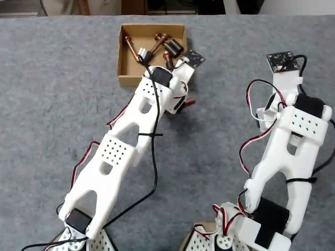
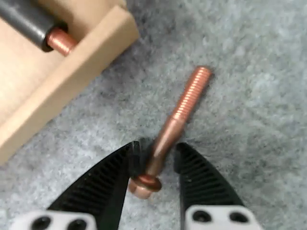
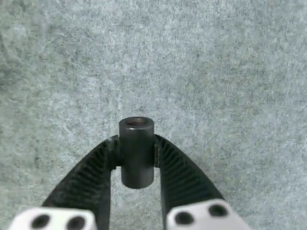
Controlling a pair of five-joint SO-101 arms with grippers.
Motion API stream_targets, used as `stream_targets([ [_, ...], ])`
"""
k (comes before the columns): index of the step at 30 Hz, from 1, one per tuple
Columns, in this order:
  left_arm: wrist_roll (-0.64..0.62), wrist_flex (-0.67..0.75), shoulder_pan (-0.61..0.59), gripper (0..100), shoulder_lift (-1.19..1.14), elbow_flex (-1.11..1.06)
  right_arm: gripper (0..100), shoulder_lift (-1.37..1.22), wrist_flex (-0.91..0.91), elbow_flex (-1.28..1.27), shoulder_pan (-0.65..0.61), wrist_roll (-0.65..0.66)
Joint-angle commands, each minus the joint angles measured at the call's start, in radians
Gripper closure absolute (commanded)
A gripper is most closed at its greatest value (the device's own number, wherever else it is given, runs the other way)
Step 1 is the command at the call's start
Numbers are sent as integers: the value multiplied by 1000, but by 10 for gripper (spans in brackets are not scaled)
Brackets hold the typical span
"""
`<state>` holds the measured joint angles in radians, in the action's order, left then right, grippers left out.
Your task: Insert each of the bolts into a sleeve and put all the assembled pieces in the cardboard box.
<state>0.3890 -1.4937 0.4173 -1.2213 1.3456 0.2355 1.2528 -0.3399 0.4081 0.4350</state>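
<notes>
**Copper bolt on one side, black sleeve on the other**

We read this as the set-up for another insertion. Our left gripper sits low over the grey mat, just beside the near corner of the cardboard box. Its jaws stand a little spread astride the bolt, close above the head, with a dark gap on each side of the shank. To us this looks like a straddle, not a firm clamp. The bolt seems to lie on the mat with its threaded end pointing away from the jaws. Taking it near the head would leave the whole thread free to enter a bore.

Our right gripper is well apart from the box, out over bare mat. Its jaws pinch the sleeve across the middle, so the open end shows clear of the pads. We judge that grip was chosen to offer the hole to the bolt.

Several assembled pieces lie inside the box, so much of the task appears done. Next we need a secure hold on the bolt, since a loose one could let it swing off line.
</notes>
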Motion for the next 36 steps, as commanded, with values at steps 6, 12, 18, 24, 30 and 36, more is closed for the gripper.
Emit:
stream_targets([
  [6,3,12,-26,939,13,40,997,50,-35,8,-36,8],
  [12,5,-66,-29,982,18,51,997,50,-35,8,-35,8],
  [18,173,-273,-18,982,22,77,997,50,-34,8,-35,8],
  [24,115,-272,-34,982,99,11,997,51,-28,8,-35,8],
  [30,124,-270,52,983,443,-351,997,51,-11,39,-33,8],
  [36,216,-209,75,982,820,-836,997,51,2,56,-35,8],
])
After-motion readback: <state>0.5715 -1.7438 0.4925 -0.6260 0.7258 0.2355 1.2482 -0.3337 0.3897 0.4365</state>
